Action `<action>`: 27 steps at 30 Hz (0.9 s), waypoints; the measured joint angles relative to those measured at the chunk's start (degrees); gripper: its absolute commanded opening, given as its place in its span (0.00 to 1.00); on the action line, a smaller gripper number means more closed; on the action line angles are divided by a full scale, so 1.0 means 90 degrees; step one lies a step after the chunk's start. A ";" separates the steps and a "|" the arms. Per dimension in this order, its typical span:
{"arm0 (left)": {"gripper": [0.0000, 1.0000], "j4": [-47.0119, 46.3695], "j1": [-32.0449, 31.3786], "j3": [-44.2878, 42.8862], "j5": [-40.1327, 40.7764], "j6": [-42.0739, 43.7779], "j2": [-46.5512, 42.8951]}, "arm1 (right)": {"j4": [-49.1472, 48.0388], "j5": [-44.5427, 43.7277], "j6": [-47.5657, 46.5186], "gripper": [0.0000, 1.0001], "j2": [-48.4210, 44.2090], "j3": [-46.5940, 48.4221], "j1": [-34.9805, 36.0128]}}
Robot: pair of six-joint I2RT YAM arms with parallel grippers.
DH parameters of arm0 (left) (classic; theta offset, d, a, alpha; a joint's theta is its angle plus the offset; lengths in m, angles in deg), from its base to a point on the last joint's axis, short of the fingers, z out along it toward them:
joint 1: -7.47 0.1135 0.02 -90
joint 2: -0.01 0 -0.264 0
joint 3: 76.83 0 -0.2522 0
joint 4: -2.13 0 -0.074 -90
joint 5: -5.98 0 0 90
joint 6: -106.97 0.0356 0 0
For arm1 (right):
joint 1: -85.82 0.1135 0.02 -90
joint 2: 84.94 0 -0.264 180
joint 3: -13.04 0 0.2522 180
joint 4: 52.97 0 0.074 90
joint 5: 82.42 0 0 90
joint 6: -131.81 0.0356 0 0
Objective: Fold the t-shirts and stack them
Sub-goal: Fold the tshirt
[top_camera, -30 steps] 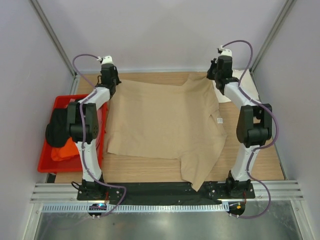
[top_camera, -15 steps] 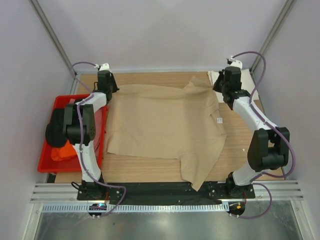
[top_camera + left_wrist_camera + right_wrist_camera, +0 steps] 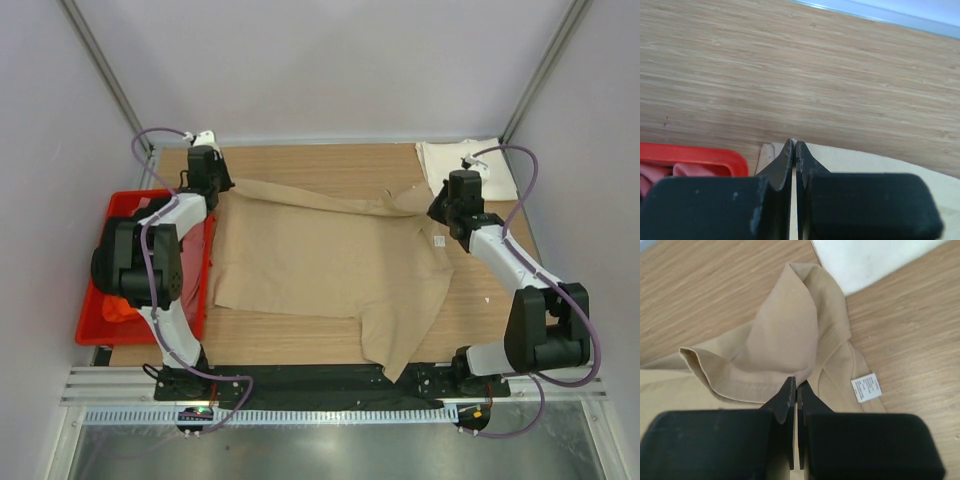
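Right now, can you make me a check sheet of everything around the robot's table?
Surface: wooden table, bare wood around the cloth.
Job's things: tan shirt spread in the middle, far edge raised in a fold; white shirt at the far right corner; orange cloth in the bin.
Clutter: red bin at the left edge.
Grippers: left gripper and right gripper both shut on the tan shirt's far edge.
Cables: purple cables loop off both arms.
Surroundings: pale walls, metal posts.
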 measured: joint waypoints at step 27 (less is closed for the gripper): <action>0.27 0.1688 -0.0311 0.0049 0.0364 0.0289 -0.0736 | 0.1885 -0.0316 0.1394 0.26 -0.0833 -0.0736 0.0000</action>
